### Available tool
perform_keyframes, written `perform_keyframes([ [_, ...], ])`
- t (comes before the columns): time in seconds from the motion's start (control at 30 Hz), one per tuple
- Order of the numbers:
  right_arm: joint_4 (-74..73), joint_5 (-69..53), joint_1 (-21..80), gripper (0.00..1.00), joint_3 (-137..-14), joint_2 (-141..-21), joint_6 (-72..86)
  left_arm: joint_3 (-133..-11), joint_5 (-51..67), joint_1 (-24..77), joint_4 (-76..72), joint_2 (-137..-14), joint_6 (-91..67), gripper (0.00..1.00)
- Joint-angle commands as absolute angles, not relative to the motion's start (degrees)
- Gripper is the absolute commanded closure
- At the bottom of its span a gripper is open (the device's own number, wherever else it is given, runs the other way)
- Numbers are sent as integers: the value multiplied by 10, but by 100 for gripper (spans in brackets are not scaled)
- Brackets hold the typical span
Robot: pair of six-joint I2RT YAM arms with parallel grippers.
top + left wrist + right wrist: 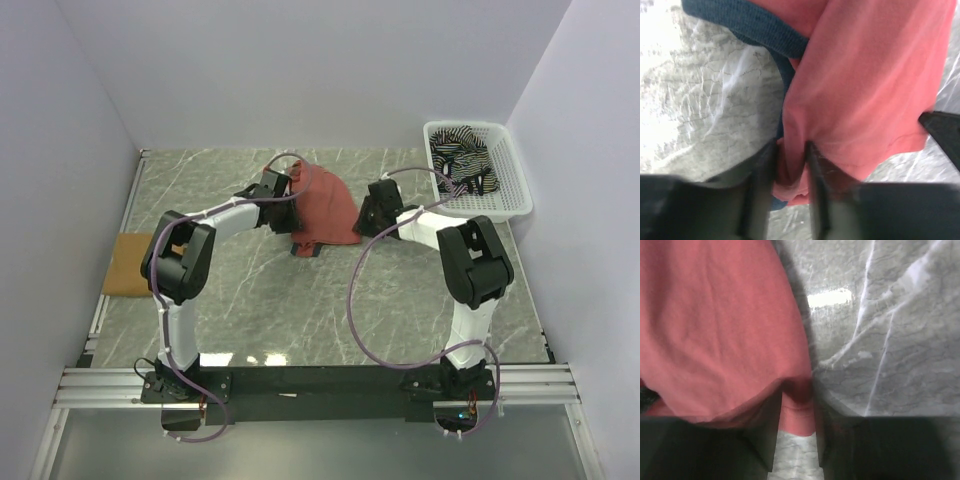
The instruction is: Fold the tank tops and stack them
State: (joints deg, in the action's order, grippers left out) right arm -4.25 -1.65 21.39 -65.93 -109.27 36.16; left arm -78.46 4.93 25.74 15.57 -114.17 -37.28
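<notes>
**A:** Why do both arms meet at the upper middle of the overhead view?

**B:** Each pinches an edge of the brick-red cloth tank top (325, 205). The left gripper (791, 172) is clamped on a fold beside the dark trim (747, 25). The right gripper (797, 417) grips the hem. My guess is they mean to spread it flat for folding.

**A:** And the others?

**B:** The black-and-white striped tank top (462, 162) sits in the white plastic mesh basket (512, 178), upper right. The mustard-tan tank top (125, 265) lies flat at the left edge, probably as the stack's base.

Matt cloth top (325, 205) on glossy marbled table (260, 300).
</notes>
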Motion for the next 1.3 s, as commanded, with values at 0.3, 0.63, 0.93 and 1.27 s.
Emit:
perform_keyframes([
  [0.3, -154, 10, 202, 100, -772, -883, 343, -991, -69, 258, 329, -997, -297, 99],
  [0.63, -258, 14, 204, 100, -965, -687, 325, -1171, -62, 294, 429, -826, -258, 100],
  [0.93, -252, -13, 200, 100, -1067, -726, 290, -1139, -124, 295, 268, -771, -256, 99],
  [1.27, -168, -92, 129, 100, -1343, -996, 297, -1330, 91, 164, 55, -1032, -262, 99],
])
